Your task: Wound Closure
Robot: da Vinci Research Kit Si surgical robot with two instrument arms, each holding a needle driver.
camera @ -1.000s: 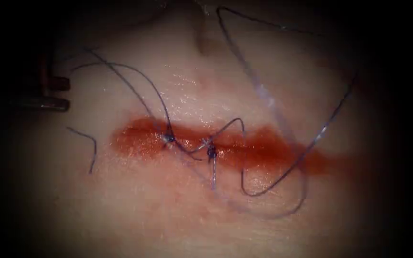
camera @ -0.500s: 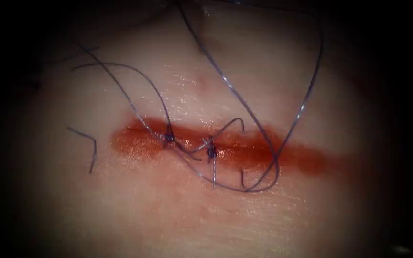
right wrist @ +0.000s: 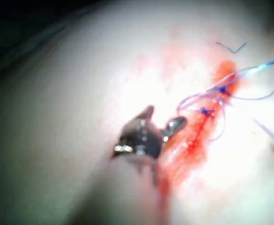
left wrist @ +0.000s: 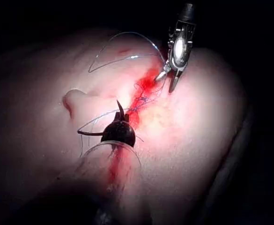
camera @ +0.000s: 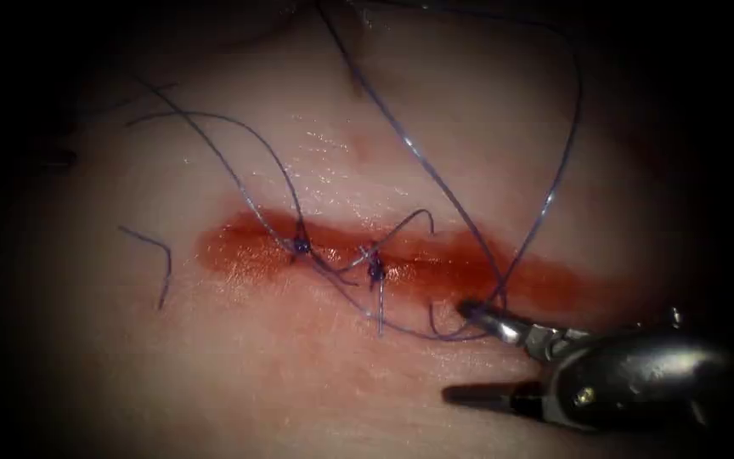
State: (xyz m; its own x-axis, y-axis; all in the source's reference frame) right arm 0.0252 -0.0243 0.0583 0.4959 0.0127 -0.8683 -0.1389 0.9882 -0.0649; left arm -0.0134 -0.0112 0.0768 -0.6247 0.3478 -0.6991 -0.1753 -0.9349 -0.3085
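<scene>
My right tool (camera: 462,350) reaches over the tissue (camera: 214,365) from its near right corner. Its jaws are spread wide and grasp nothing. The upper one lies just beside the low turn of the thread (camera: 554,178), at the near rim of the cut (camera: 248,251) toward its right end. I cannot tell whether it touches the strand. In the right wrist view the same tool (right wrist: 164,117) is parted over the red fluid (right wrist: 193,145).

In the left wrist view my left tool (left wrist: 99,117) hangs above the cut with its jaws closed. It holds the curved needle.

Two knots (camera: 301,246) sit on the cut, toward its left end. A cut end of thread (camera: 161,255) lies loose near the left edge of the tissue.

I judge the thread to be very light, limp and probably slippery where it is wet. I would take it on the free loop, well away from the knots, with a firm close. The tissue looks soft and moist, so a jaw tip pressed down could sink in.
</scene>
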